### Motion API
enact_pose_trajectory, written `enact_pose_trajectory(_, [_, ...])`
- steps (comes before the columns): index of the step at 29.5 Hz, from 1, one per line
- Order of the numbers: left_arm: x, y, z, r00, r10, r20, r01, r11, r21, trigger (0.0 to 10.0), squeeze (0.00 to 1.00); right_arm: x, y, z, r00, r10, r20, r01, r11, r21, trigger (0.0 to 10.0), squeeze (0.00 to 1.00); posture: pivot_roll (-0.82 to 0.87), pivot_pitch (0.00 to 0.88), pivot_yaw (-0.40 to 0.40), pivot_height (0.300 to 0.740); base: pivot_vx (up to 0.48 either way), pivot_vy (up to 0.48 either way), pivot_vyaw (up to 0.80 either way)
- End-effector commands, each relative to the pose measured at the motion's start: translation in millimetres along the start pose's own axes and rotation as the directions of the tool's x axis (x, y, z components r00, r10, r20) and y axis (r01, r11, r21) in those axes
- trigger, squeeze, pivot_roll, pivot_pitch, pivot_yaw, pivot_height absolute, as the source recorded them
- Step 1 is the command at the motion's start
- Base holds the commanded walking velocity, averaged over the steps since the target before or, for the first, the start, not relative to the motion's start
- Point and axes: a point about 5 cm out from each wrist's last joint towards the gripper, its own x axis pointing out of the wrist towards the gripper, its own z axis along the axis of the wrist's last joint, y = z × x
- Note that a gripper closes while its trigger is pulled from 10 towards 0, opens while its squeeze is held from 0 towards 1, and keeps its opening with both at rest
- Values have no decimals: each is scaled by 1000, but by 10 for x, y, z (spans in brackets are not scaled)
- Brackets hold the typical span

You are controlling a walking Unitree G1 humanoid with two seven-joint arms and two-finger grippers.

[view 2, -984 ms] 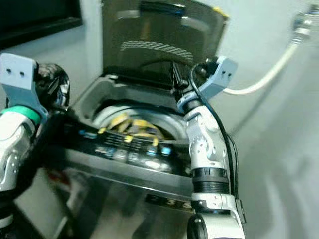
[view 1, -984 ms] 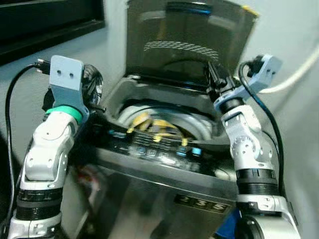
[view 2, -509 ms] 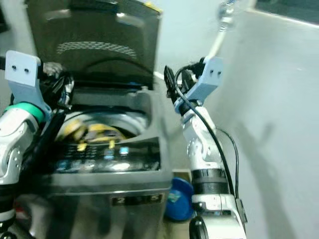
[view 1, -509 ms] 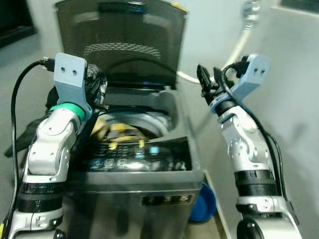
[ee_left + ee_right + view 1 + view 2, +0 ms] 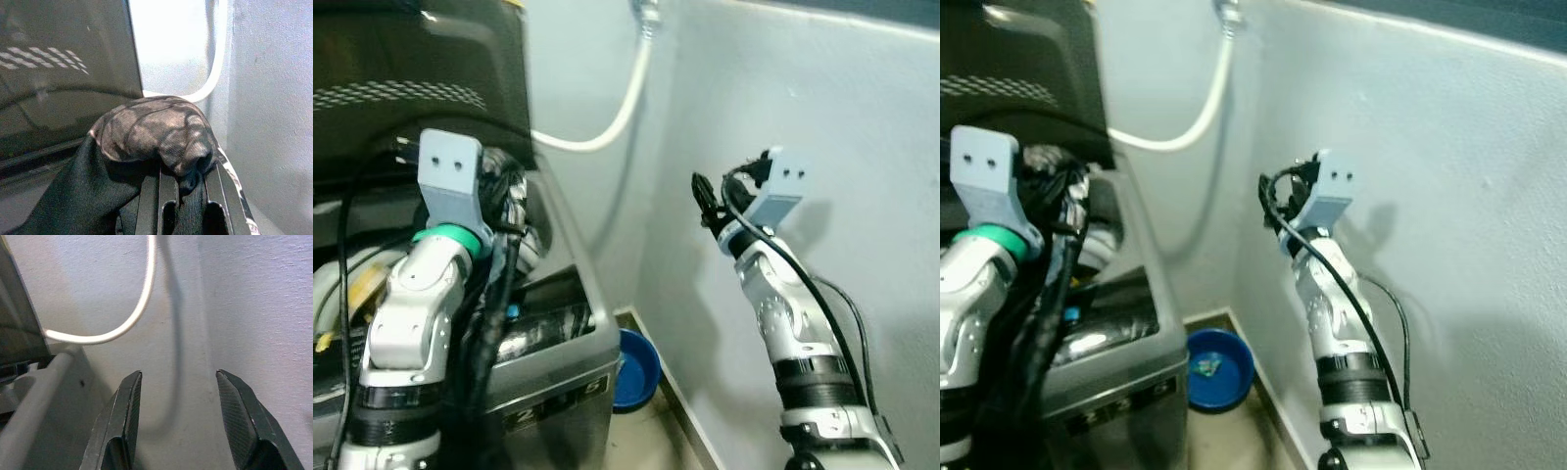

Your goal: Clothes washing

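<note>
The loading step looks to be in hand. The left claw (image 5: 188,205) is clamped on a dark patterned garment (image 5: 151,132), which bulges over its fingers in the left wrist view. In the left eye view the same cloth (image 5: 499,284) hangs in dark folds down the left of the frame, beside the left arm and over the front edge of the top-loading washing machine (image 5: 558,338). The machine's lid (image 5: 411,78) stands open at the upper left. Something yellow (image 5: 357,289) shows at the far left edge, low down, probably laundry already in the drum.

The right claw (image 5: 183,418) is empty, its fingers spread apart, held up in the centre right of the frame in front of the bare wall (image 5: 822,108), well away from the machine.

As I judge it, the next move calls for the view to face the drum opening again, and for the left claw to bring the garment over the opening before letting go.

Most of the drum is cut off at the left edge. The garment's lower end is lost in shadow. A white hose (image 5: 617,117) curves along the wall at the top centre, and a blue basin (image 5: 631,367) sits on the floor at the bottom centre.
</note>
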Motion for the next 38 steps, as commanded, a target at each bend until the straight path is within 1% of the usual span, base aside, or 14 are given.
enact_pose_trajectory(1, [-14, 0, 83, 999, 4, 39, -3, 1000, -7, 10000, 0, 1, 27, 20, 1000, 16, 5, -16, 1000, -20, 10000, 0, 24, 0, -14, 740, 0, 0, 0])
enact_pose_trajectory(7, [-35, 4, 53, 999, 16, 33, -16, 1000, -19, 10000, 0, -13, 42, -25, 999, 29, -14, -29, 999, -19, 10000, 0, 29, 0, -29, 740, 0, 0, 0])
enact_pose_trajectory(10, [-50, -1, 52, 999, 20, 33, -20, 1000, -21, 10000, 0, -20, 43, -46, 999, 30, -22, -31, 999, -22, 10000, 0, 33, 0, -32, 740, 0, 364, 0])
enact_pose_trajectory(13, [-67, -12, 61, 999, 20, 36, -19, 999, -28, 10000, 0, -25, 49, -62, 999, 32, -27, -32, 999, -22, 10000, 0, 32, 0, -33, 740, 0, 480, 0])
enact_pose_trajectory(18, [-100, -46, 85, 999, 12, 51, -11, 999, -34, 10000, 0, -13, 112, -80, 998, 62, -33, -62, 998, -16, 10000, 0, 29, 0, -40, 740, 0, 480, 0])
enact_pose_trajectory(21, [-109, -38, 87, 998, 16, 53, -14, 999, -31, 10000, 0, -7, 143, -85, 996, 78, -35, -79, 997, -17, 10000, 0, 31, 0, -42, 740, 0, 480, 0])
enact_pose_trajectory(32, [-116, -13, 101, 998, 30, 54, -29, 999, -27, 10000, 0, -6, 165, -95, 995, 93, -41, -94, 995, -20, 10000, 0, 28, 0, -43, 740, 0, 456, 0])
enact_pose_trajectory(34, [-121, -35, 98, 999, 32, 44, -30, 999, -41, 10000, 0, -7, 171, -102, 994, 103, -46, -104, 994, -24, 10000, 0, 28, 0, -45, 740, 0, 0, 0])
enact_pose_trajectory(38, [-128, -53, 97, 999, 31, 41, -29, 999, -45, 10000, 0, -9, 175, -113, 992, 113, -51, -115, 993, -26, 10000, 0, 28, 0, -46, 740, 0, 0, 0])
